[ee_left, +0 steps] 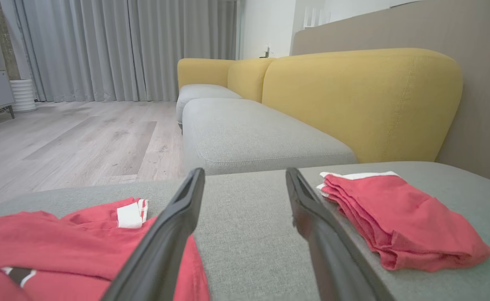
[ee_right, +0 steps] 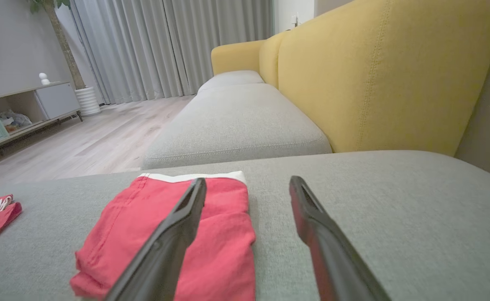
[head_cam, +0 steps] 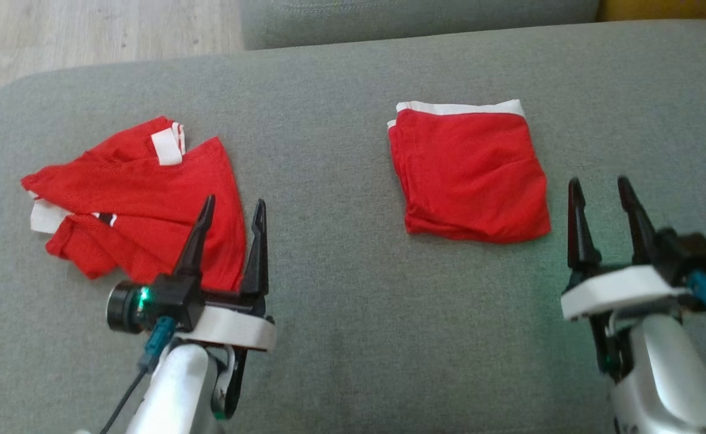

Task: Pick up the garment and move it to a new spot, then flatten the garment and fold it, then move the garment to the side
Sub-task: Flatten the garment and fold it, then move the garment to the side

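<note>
You have a grey sofa seat carrying two things: a folded red garment with a white band, and, well apart to its left, a rumpled red garment.

Head view looks steeply down on grey cushion; both wrist views sit low, facing yellow backrest, sharing folded garment.

Before us on the seat cushion, the crumpled garment lies left and the folded garment right of the middle, well apart. Our left claw stands at the crumpled garment's near right edge. Our right claw is just right of the folded garment. Another cushion lies behind.
</note>
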